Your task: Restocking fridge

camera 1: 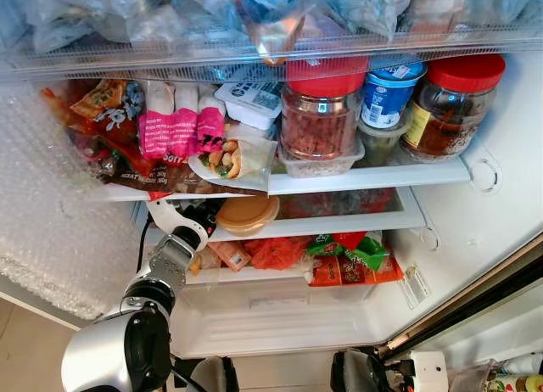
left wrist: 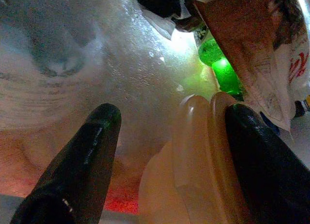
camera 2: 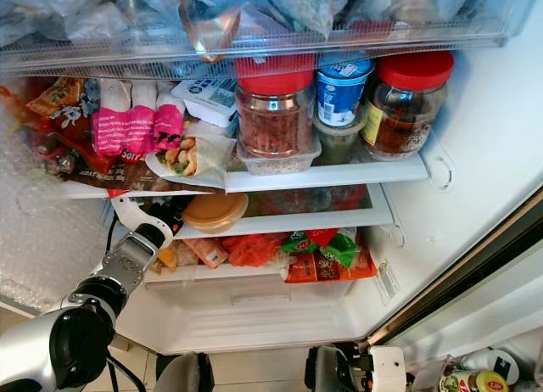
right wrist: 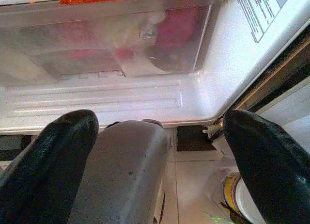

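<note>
My left arm reaches into the open fridge (camera 1: 488,265), its gripper (left wrist: 172,151) spread apart beside a tan lidded container (camera 1: 246,214) that sits on the middle shelf (camera 1: 339,225). In the left wrist view, one black finger (left wrist: 256,161) presses against the container's edge while the other finger (left wrist: 82,156) stands clear of it, so the gripper is not clamped on anything. Beyond the container, deeper on the same shelf, something green (left wrist: 220,66) glows against the frosted back wall.

Directly above the container, the upper shelf (camera 1: 365,178) is packed: a food bag with a wrap printed on it lies just over it, with pink packets (camera 1: 174,133) and snack bags (camera 1: 102,112) further to my left. To the right of that food bag stand a red-lidded jar (camera 1: 321,112), a blue and white tub (camera 1: 389,91) and a second red-lidded jar (camera 1: 450,103). A white carton (camera 1: 250,102) rests behind the food bag.

Below the container, orange and green packets (camera 1: 348,260) crowd the lowest shelf over the clear drawer (right wrist: 111,44).

My right gripper (right wrist: 160,161) hangs low, under the container's shelf and in front of the drawer, its fingers wide apart and holding nothing, with my own grey body part (right wrist: 121,175) between them.
</note>
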### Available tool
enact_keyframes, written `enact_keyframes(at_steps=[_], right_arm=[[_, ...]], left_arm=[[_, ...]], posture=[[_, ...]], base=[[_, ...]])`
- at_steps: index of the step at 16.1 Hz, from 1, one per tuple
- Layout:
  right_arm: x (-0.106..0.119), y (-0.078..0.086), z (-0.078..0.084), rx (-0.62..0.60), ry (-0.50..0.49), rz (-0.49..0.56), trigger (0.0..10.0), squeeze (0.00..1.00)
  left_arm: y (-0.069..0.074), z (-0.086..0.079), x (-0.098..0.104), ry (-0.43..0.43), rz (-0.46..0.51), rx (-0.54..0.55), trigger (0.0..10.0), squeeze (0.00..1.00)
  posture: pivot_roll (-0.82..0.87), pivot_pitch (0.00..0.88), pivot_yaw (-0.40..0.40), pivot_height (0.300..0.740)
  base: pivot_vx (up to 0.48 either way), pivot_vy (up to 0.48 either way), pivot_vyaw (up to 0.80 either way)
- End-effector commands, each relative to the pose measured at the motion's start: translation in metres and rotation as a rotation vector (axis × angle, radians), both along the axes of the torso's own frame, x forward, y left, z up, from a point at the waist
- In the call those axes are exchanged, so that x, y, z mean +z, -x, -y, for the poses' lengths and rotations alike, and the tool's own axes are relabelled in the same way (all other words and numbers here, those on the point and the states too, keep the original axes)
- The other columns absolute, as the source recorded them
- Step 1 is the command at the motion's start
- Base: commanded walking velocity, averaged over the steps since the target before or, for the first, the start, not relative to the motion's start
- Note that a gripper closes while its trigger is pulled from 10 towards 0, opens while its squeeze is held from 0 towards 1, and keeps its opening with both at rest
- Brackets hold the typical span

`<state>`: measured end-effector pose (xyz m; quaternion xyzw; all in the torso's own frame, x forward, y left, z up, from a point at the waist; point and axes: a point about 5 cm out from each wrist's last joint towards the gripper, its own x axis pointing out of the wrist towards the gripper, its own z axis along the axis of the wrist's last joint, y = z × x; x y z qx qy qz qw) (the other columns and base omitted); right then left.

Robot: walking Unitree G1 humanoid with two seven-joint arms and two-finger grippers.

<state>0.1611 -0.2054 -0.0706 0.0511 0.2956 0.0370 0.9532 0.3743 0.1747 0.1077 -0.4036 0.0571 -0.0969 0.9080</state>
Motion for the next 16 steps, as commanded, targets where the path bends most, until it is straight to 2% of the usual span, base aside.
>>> enact_keyframes(at_steps=[1, 3, 6, 9, 10, 13, 16], right_arm=[[-0.023, 0.04, -0.011, 0.017, -0.019, -0.203, 10.0, 0.0], [-0.024, 0.039, -0.017, 0.02, -0.018, -0.215, 10.0, 0.0], [-0.024, 0.04, -0.017, 0.021, -0.014, -0.213, 10.0, 0.0], [-0.016, 0.039, -0.007, 0.037, -0.02, -0.104, 10.0, 0.0], [-0.014, 0.044, -0.009, 0.047, -0.023, -0.066, 10.0, 0.0], [-0.013, 0.05, -0.008, 0.052, -0.023, -0.05, 10.0, 0.0], [-0.012, 0.047, -0.009, 0.059, -0.026, -0.043, 10.0, 0.0]], left_arm=[[0.002, -0.001, -0.004, 0.005, -0.019, -0.013, 10.0, 0.0], [0.003, -0.002, -0.003, 0.061, -0.001, -0.011, 10.0, 0.0], [0.003, 0.001, -0.002, 0.127, 0.03, -0.031, 10.0, 0.0], [0.004, 0.002, -0.002, 0.145, 0.035, -0.031, 10.0, 0.0], [0.004, 0.002, -0.003, 0.155, 0.039, -0.035, 10.0, 0.0], [0.006, 0.002, -0.003, 0.173, 0.057, -0.042, 10.0, 0.0], [0.008, -0.001, -0.004, 0.186, 0.079, -0.044, 10.0, 0.0]], posture=[[-0.13, 0.164, 0.033, 0.618], [-0.13, 0.165, 0.033, 0.618], [-0.14, 0.164, 0.032, 0.618], [-0.14, 0.163, 0.032, 0.618], [-0.14, 0.162, 0.032, 0.618], [-0.14, 0.162, 0.032, 0.618], [-0.13, 0.159, 0.036, 0.618]], base=[[0.0, 0.0, 0.0], [0.0, 0.0, 0.0], [0.0, 0.0, 0.0], [0.0, 0.0, 0.0], [0.0, 0.0, 0.0], [0.0, 0.0, 0.0], [0.0, 0.0, 0.0]])
